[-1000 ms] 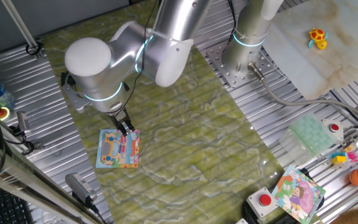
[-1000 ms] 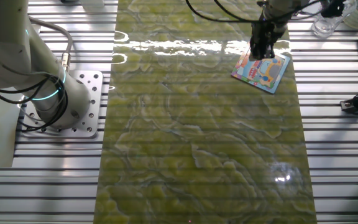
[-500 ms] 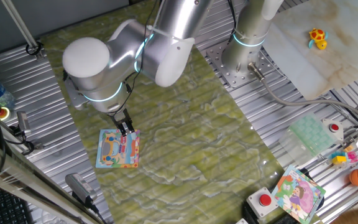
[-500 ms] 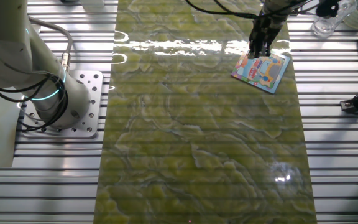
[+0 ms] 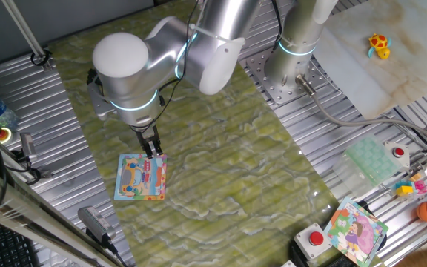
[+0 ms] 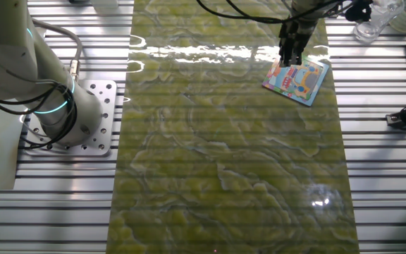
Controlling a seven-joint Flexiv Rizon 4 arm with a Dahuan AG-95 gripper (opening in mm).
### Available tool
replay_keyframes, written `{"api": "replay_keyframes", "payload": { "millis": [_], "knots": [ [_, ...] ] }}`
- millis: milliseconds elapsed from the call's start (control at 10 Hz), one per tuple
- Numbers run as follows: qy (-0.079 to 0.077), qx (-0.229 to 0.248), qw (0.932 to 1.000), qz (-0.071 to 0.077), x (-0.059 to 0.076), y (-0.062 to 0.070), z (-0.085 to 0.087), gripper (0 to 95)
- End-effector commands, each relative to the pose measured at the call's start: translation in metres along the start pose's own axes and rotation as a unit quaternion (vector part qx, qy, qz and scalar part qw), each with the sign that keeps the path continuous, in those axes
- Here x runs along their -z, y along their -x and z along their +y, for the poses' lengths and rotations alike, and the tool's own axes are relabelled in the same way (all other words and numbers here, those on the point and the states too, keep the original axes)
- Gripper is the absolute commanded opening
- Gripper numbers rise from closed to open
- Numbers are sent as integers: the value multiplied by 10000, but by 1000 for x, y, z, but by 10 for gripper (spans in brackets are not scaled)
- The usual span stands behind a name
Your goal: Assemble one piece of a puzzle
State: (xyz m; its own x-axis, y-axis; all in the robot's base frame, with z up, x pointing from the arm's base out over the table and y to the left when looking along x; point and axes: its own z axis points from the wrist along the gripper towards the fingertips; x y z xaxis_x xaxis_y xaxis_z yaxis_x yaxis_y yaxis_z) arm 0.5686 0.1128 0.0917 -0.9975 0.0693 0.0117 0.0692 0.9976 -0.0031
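Puzzle board [image 5: 141,177], square, blue-bordered and cartoon-coloured, lay at lower left on the green tabletop [image 5: 221,156]. The black claw [image 5: 153,150] had lifted off its corner; finger spread unclear, pink piece unseen, probably seated.

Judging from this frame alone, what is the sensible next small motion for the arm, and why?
Probably a short straight lift away from the puzzle. The gripper sits at the board's top right corner, and no loose piece shows on the mat. Whether the jaws hold anything is too small to tell, so I would check that first.
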Motion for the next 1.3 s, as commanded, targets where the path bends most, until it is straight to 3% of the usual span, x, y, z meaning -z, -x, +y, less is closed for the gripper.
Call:
{"api": "replay_keyframes", "payload": {
  "millis": [100, 1300],
  "knots": [
    [-24, 126, 9998, 125, 1, 0, 0, 0],
    [-36, 99, 9998, 195, 1, -2, 0, 0]
  ]
}}
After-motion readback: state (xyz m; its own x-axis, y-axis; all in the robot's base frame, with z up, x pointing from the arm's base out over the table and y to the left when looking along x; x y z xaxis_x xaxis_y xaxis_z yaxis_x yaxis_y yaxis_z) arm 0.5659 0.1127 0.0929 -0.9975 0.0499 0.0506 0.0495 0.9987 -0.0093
